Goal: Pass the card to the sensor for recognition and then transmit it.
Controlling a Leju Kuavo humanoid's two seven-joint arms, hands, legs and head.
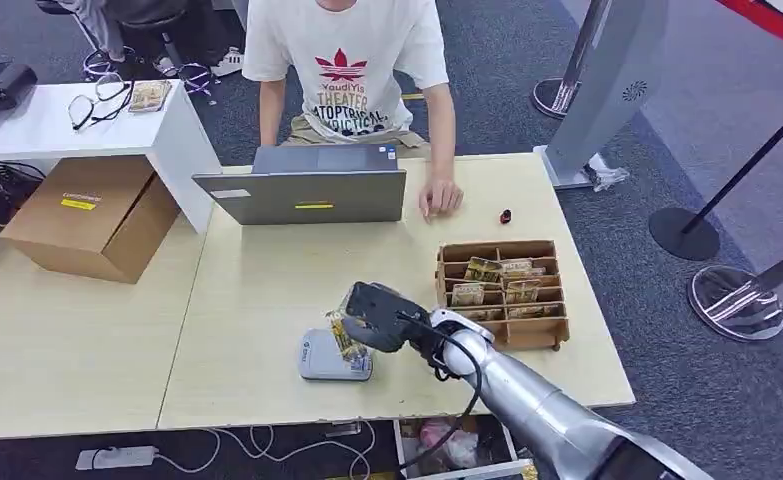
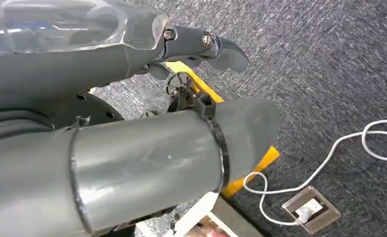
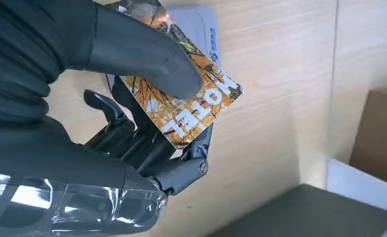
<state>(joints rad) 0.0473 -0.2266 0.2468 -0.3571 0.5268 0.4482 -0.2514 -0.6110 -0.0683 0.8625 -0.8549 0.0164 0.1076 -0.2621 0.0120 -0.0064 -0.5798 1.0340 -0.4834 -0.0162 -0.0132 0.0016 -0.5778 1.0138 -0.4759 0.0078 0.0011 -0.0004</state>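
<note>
Orange and yellow leaves cover the card [image 3: 191, 106], and white letters run across it. The right hand [image 1: 379, 317] holds the card between its thick thumb and dark fingers [image 3: 147, 143]. The card is right over the grey sensor [image 1: 333, 357] on the light wood table [image 1: 267, 300]. I cannot tell if they touch. The left hand [image 2: 132, 123] hangs above the dark carpet, and it is open. Just beside the right hand stands a brown box [image 1: 502, 290] with more cards. Farther back sit a grey laptop [image 1: 307, 190] and a person [image 1: 352, 65].
</note>
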